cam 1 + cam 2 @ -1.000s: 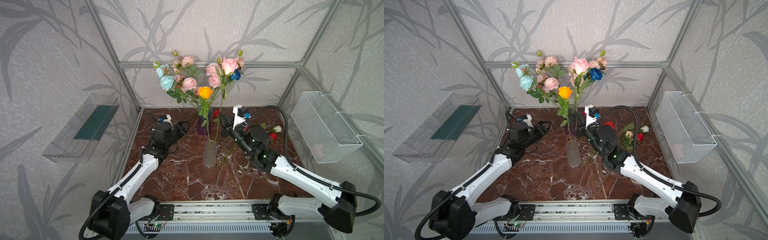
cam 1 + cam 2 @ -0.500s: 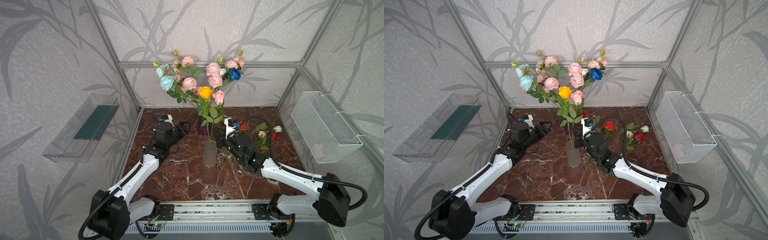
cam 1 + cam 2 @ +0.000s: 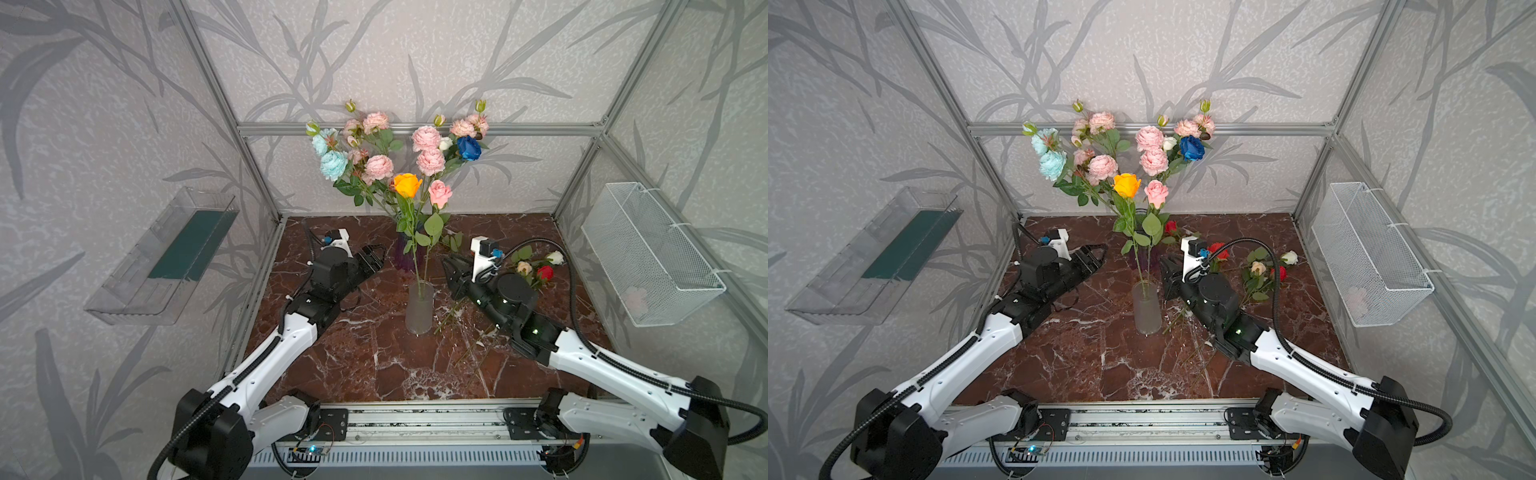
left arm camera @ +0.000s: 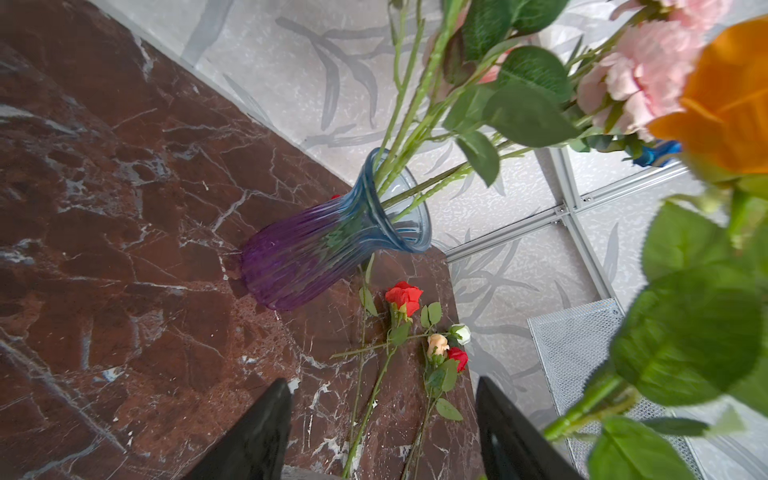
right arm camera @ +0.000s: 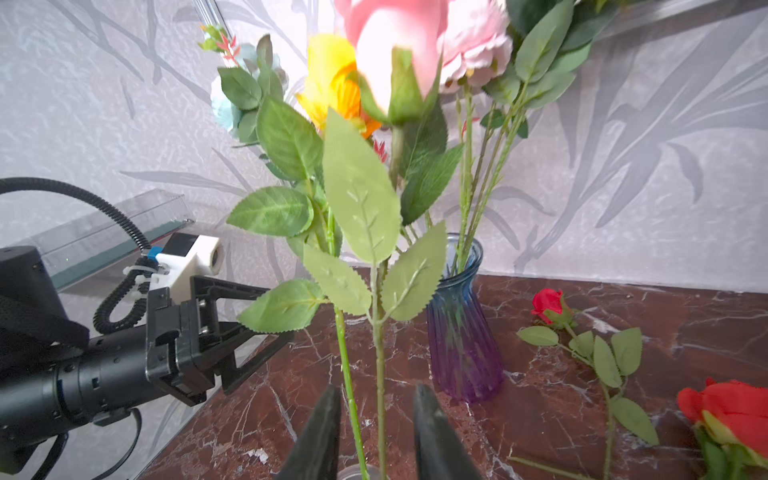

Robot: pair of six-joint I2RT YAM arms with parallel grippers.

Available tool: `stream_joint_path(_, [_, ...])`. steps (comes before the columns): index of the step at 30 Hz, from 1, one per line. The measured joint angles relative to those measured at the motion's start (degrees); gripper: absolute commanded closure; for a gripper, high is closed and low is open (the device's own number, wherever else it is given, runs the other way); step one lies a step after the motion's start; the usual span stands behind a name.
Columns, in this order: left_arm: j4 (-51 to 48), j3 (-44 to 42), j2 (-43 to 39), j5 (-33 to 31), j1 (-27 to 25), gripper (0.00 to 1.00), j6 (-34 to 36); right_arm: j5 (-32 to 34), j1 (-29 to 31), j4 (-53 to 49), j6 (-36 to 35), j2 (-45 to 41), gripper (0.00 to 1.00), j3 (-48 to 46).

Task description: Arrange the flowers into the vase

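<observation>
A frosted vase [image 3: 419, 307] [image 3: 1146, 307] stands mid-table with an orange rose [image 3: 407, 185] and a pink rose [image 3: 439, 193] upright in it. Behind it a purple-blue vase [image 4: 316, 249] [image 5: 461, 332] holds frilly pink and turquoise flowers [image 3: 376, 166] and a blue rose [image 3: 468, 147]. My right gripper [image 3: 451, 266] [image 5: 376, 395] is open just right of the frosted vase; two stems [image 5: 378, 374] stand just beyond its fingertips. My left gripper [image 3: 376, 255] [image 4: 380, 386] is open and empty, left of the vases. Red [image 3: 1219, 250], cream [image 3: 1258, 268] and white [image 3: 1289, 257] roses lie on the table.
Loose stems [image 3: 469, 345] cross the marble right of the frosted vase. A white wire basket [image 3: 648, 257] hangs on the right wall and a clear plastic shelf [image 3: 166, 257] on the left wall. Metal frame posts [image 3: 575, 183] stand at the back corners.
My right gripper brought the pink rose down into the frosted vase, opened and let the stem go, then drew back slightly. The left arm has barely moved.
</observation>
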Motion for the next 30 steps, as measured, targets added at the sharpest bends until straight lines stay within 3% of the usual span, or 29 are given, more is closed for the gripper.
stream_joint_path(3, [-0.94, 0.00, -4.22, -2.71, -1.70, 0.33, 2.34, 0.76, -2.78, -2.89, -0.39, -2.95, 0.66, -0.02])
stream_joint_path(6, [-1.01, 0.00, -8.59, -5.16, -3.61, 0.33, 5.51, -1.99, -11.41, -7.48, 1.95, -2.51, 0.65, 0.13])
stream_joint_path(11, [1.44, 0.00, -12.81, -4.09, -6.32, 0.36, 10.91, -11.19, -25.51, -17.14, 6.01, 10.01, 0.65, 4.02])
stream_joint_path(17, [7.74, -0.02, -11.37, 5.44, -11.52, 0.37, 14.95, -21.31, -28.61, -24.09, 6.78, 29.18, 0.65, 11.10])
stream_joint_path(22, [9.22, 0.31, -9.35, 12.50, -17.81, 0.36, 19.19, -25.20, -29.18, -26.88, 7.63, 40.92, 0.63, 17.90])
stream_joint_path(25, [8.81, 0.87, -7.74, 14.43, -20.92, 0.35, 20.98, -27.02, -30.84, -26.62, 10.36, 43.71, 0.62, 18.93])
stream_joint_path(30, [8.07, 1.05, -5.73, 15.10, -23.17, 0.34, 22.49, -25.68, -34.21, -23.30, 14.53, 41.18, 0.60, 12.85])
